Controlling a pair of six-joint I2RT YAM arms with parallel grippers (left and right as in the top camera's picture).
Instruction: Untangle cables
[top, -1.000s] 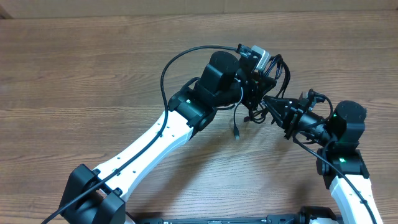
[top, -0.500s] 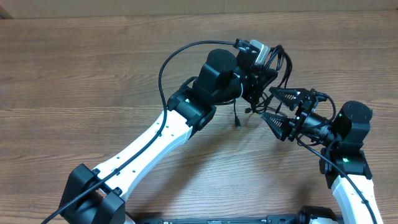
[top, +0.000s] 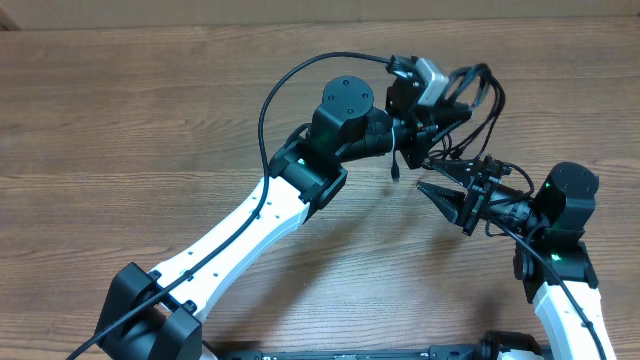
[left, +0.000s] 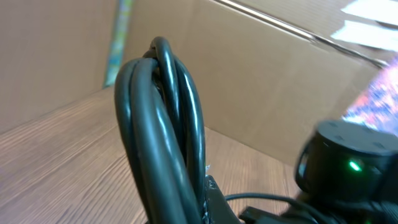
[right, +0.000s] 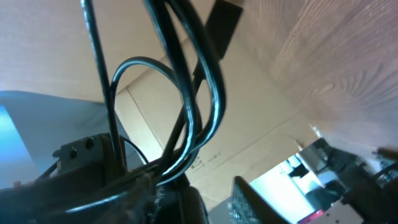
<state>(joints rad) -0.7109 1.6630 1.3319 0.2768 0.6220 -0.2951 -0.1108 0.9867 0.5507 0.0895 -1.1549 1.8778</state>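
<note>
The left gripper (top: 430, 108) is clamped on the cables (top: 480, 90), holding the bundle up off the table (top: 150, 120). The loops arch out past its fingers toward the far right, and one strand hangs straight down on the near side, ending in a plug (top: 397, 173). The right gripper (top: 434, 180) points in from the right, just below the bundle, its fingers a narrow way apart. Loops cross close in front of it; whether any strand lies between its fingers cannot be told.
</note>
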